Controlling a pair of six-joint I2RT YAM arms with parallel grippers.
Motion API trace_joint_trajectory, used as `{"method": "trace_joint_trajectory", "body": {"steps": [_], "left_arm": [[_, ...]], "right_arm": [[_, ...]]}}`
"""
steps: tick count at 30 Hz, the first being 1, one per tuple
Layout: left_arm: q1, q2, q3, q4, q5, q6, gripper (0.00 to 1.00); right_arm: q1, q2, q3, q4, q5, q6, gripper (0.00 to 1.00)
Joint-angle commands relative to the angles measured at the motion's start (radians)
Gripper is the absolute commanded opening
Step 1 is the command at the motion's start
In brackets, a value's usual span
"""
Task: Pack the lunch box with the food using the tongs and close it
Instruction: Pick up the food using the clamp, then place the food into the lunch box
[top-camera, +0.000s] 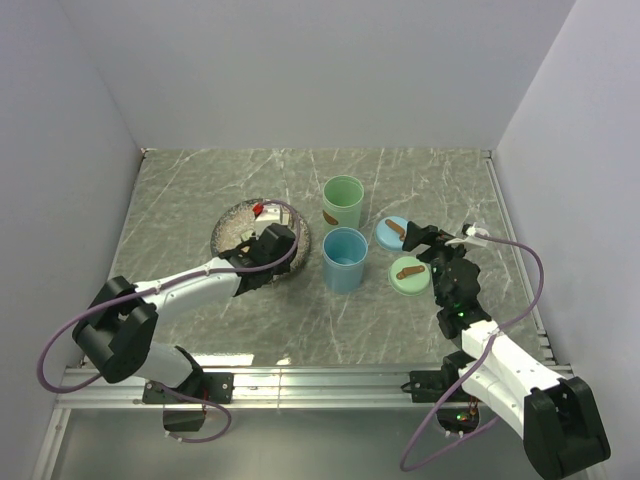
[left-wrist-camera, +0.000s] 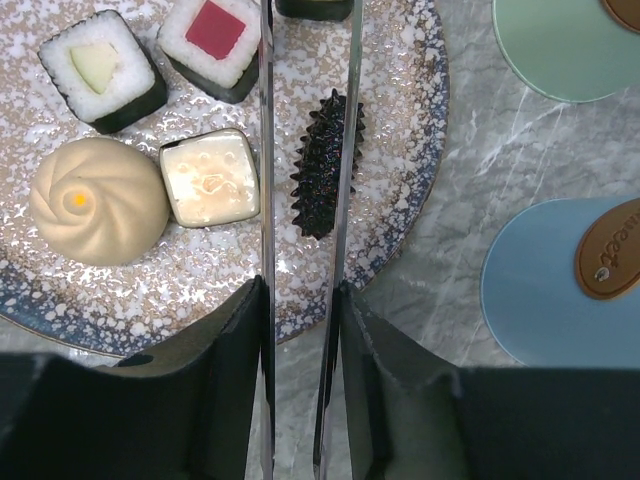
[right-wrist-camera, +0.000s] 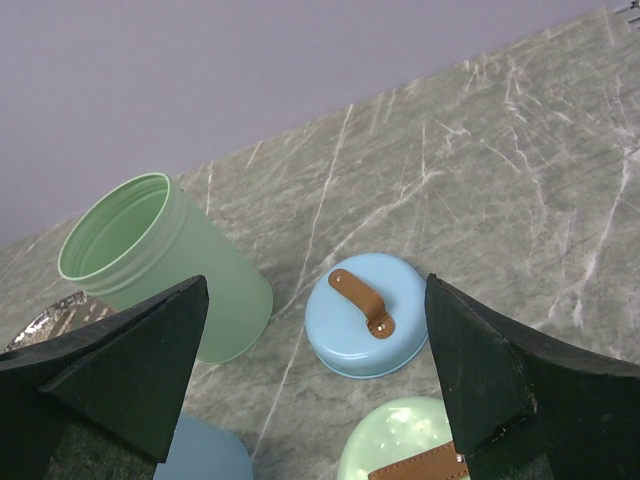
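Left arm stretched over the plate, left gripper clamped on the tongs, dark oblong piece between their arms, right gripper agape

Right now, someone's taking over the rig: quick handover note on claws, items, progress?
Left claw: shut on the tongs, arms lined up over the dark oblong piece on the plate.
Right claw: open, empty, above the blue lid.
Bun and cubes also on the plate.
Green cup and blue cup open; green lid off too.
Done: nothing packed that I can see.
Left: move all food, fit lids.
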Motion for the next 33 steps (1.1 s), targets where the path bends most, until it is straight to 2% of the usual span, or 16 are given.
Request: {"method": "trace_joint_trajectory", "body": {"steps": [1, 14, 23, 33], "left_arm": [[0.007, -0.021, 0.042, 0.004, 0.002, 0.015, 0.31], [0.022, -0.206, 0.033, 0.099, -0.043, 0.061, 0.24], [0.047, -0.280, 0.059, 0.086, -0.051, 0.101, 0.22], [0.047, -0.359, 0.108, 0.138, 0.075, 0.165, 0.21]], "right_arm": [[0.006, -0.018, -0.011, 0.015, 0.016, -0.010, 0.95], [0.008, -0.011, -0.009, 0.016, 0.019, -0.009, 0.95], [0.006, -0.008, -0.006, 0.018, 0.021, -0.009, 0.95], [0.006, 0.005, -0.002, 0.023, 0.016, -0.007, 0.95]]}}
